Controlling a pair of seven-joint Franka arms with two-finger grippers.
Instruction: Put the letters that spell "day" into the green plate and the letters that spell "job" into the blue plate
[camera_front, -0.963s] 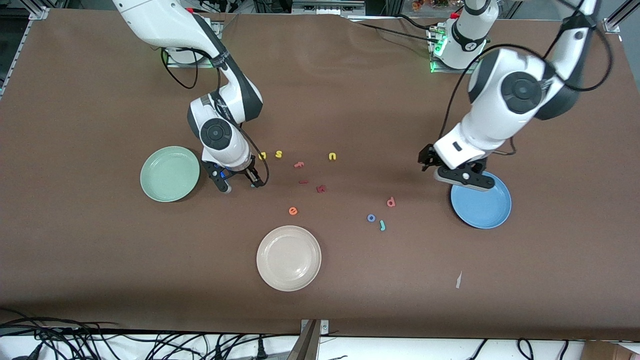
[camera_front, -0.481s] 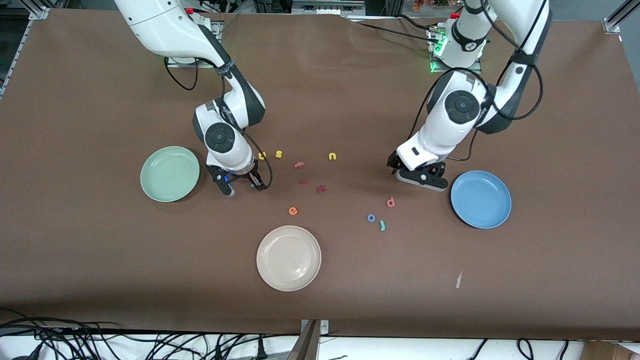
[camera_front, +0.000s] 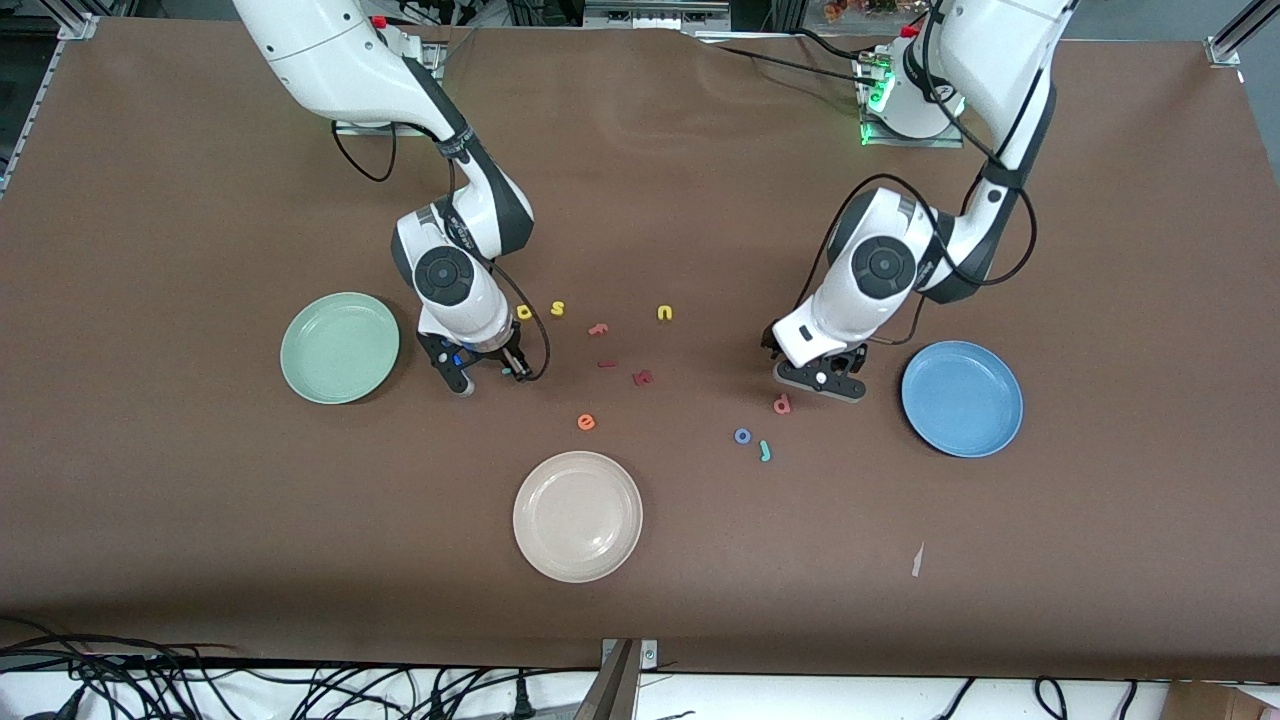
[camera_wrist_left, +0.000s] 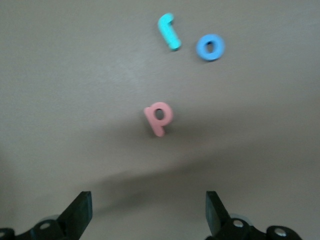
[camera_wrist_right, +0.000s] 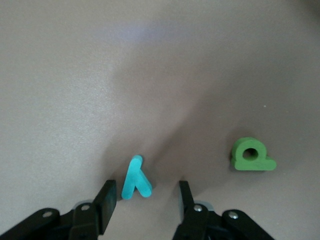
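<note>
In the right wrist view the teal "y" (camera_wrist_right: 136, 184) lies flat between the fingers of my right gripper (camera_wrist_right: 145, 199), closer to one finger and touched by neither. The jaws stand open. The dark green "a" (camera_wrist_right: 251, 156) lies a little to one side of them. The right gripper (camera_front: 490, 376) is low over the table beside the green plate (camera_front: 340, 347), and the yellow "d" (camera_front: 524, 312) lies just farther from the camera. My left gripper (camera_front: 818, 378) hovers open between the blue plate (camera_front: 962, 398) and the pinkish-red "b" (camera_wrist_left: 159, 117). The blue "o" (camera_wrist_left: 210, 47) and teal "j" (camera_wrist_left: 169, 31) lie past the "b".
A cream-white plate (camera_front: 577, 516) sits nearest the camera. Scattered mid-table are a yellow "s" (camera_front: 557, 308), a yellow "u" (camera_front: 665, 313), a pink "f" (camera_front: 598, 328), two dark red letters (camera_front: 642, 377) and an orange "e" (camera_front: 586, 422).
The left arm has swung from over the blue plate to just beside the "b". The right gripper's jaws have narrowed around the "y".
</note>
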